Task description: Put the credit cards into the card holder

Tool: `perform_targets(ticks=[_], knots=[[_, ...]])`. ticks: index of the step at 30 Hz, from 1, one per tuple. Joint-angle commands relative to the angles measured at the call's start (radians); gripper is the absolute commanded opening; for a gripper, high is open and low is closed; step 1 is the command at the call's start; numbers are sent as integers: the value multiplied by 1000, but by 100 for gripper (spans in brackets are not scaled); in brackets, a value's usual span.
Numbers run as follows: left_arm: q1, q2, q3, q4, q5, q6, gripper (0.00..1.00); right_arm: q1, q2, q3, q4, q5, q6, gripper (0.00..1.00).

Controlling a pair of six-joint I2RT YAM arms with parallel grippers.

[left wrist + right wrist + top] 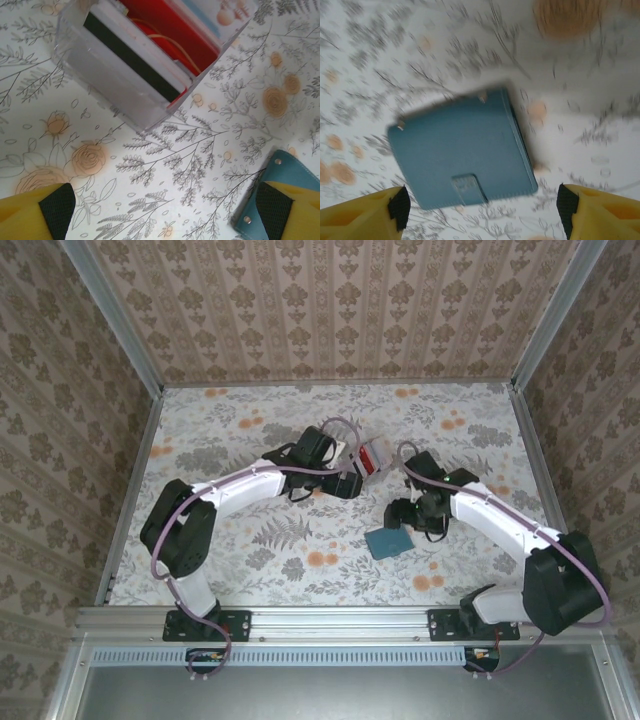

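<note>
Left pincer (165, 212) and right pincer (482, 207) stood apart, empty. Credit cards (135, 60) looked light, stiff, slick, probably best pinched at exposed edges; card holder (460, 150) lay flat.

No readable text, brand or number anywhere, credit cards (132, 60) in the clear tray (100, 87) showing just a dark stripe and plain red, teal card holder (460, 145) unmarked, its small square tab (467, 186) too blurred to read
</note>
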Motion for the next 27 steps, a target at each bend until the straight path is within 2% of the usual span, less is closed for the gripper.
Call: perform_targets(ticks=[1,7,10,12,14,16,18,24,27], knots=[[-6,-6,-21,44,-10,-33,97,5,-30,-78,-39,40,121,80],[-5,7,-21,68,13,-51,97,43,39,-140,144,-5,146,77],[-5,-8,-23,50,2,-43,97,63,101,-126,234,-25,153,69],[-2,-24,-32,46,-14,-42,97,68,122,-112,255,-19,142,57],[2,-37,-37,41,-25,-42,97,68,140,-87,251,-17,113,39],[9,-53,-45,29,-47,-51,97,69,151,-38,213,-15,59,14],[19,-69,-66,45,-54,-67,97,70,143,14,171,9,14,1],[68,-129,-116,60,-70,-145,97,74,124,224,-24,172,-129,0],[120,-181,-172,62,-91,-231,97,114,125,352,-159,349,-178,0]])
